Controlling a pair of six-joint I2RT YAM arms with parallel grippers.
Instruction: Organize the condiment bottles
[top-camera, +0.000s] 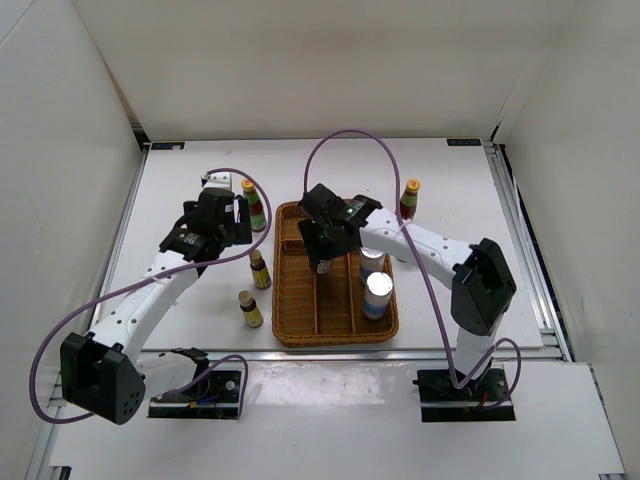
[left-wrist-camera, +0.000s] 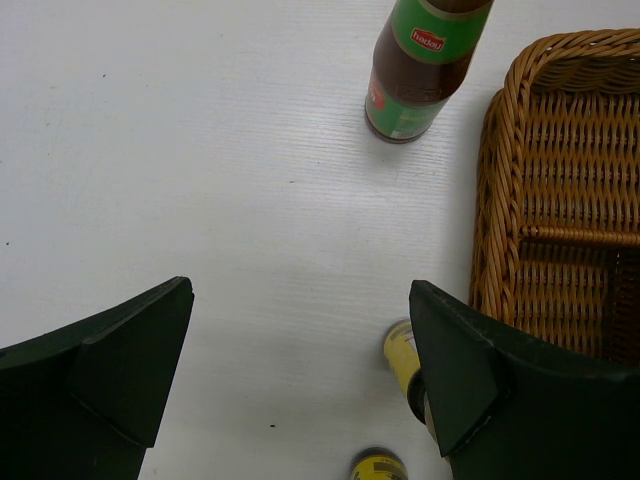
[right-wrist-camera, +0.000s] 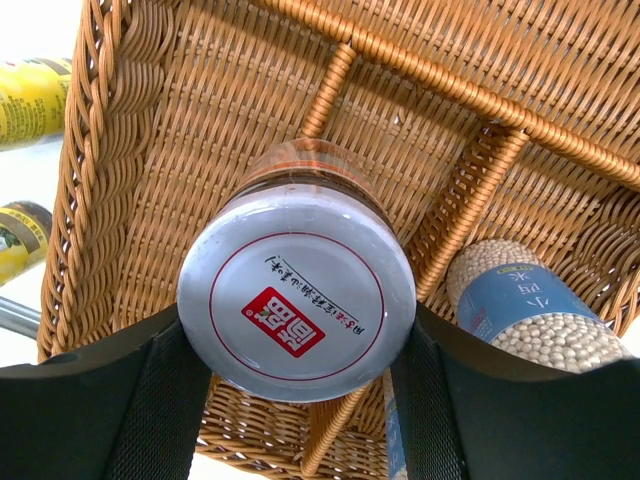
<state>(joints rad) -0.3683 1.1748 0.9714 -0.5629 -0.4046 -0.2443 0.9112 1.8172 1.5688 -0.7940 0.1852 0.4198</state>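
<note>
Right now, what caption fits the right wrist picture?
Right gripper clamps a jar at the tray.

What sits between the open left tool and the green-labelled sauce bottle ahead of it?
Nothing: in the left wrist view, only bare white table separates the left tool from the sauce bottle.

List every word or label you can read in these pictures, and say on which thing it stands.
"haday": green label of the sauce bottle.
Red stamp and small Chinese characters, lid of the silver-lidded jar: cannot read surely.
Chinese characters, blue label of the grain-filled jar: unclear.
Small bottle, yellow label: blurred.
</note>
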